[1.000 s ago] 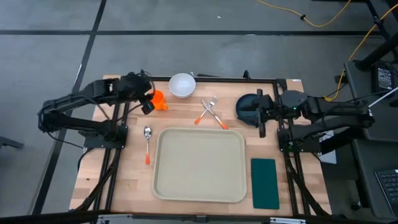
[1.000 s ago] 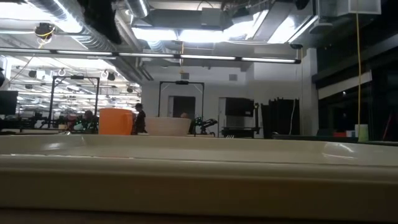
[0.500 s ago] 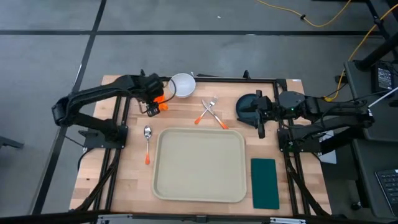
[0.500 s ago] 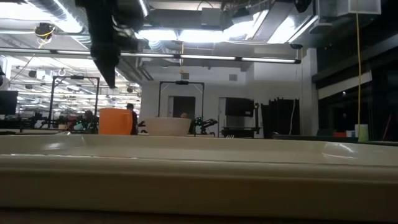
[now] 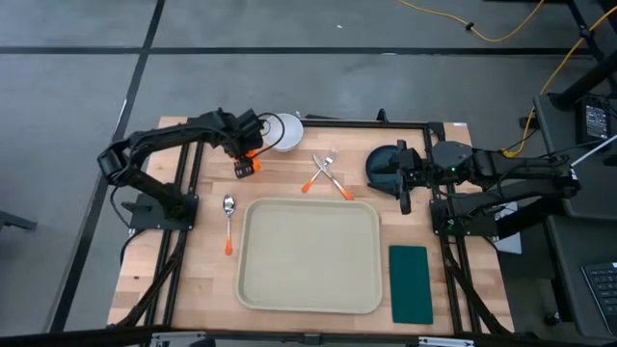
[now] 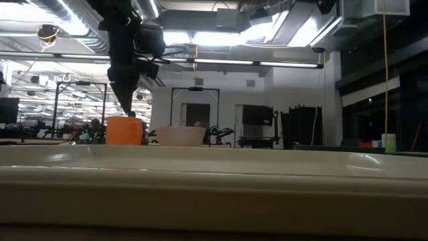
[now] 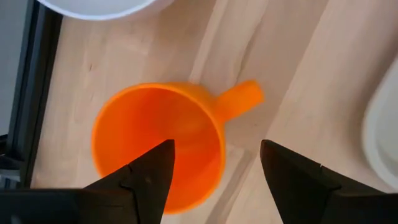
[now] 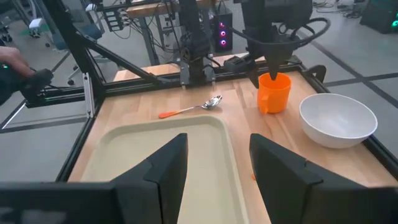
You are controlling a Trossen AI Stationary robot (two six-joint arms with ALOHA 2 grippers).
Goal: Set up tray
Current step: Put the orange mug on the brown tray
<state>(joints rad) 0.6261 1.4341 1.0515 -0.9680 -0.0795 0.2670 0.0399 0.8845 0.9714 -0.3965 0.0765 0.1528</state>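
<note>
An orange cup (image 7: 149,124) with a side handle (image 7: 239,99) stands upright on the wood near the table's far left, next to a white bowl (image 5: 282,132). My left gripper (image 7: 216,144) hangs open right over it, pointing down: one finger above the cup's hollow, the other outside the wall by the handle. In the low view its tip (image 6: 127,107) is at the cup's rim (image 6: 125,119); I see no touch. The beige tray (image 5: 310,253) lies flat at the table's middle. My right gripper (image 8: 214,180) waits open at the far right, beside a dark plate (image 5: 384,166).
An orange-handled fork and knife lie crossed behind the tray. An orange-handled spoon (image 5: 228,220) lies to the tray's left. A dark green napkin (image 5: 411,282) lies to the tray's right. Black frame rails (image 5: 183,202) run along both sides of the table.
My left gripper has moved toward the table's right, over the orange cup, and come down until its fingertips reach the cup's rim. The cup, the tray and my right arm have stayed where they were.
</note>
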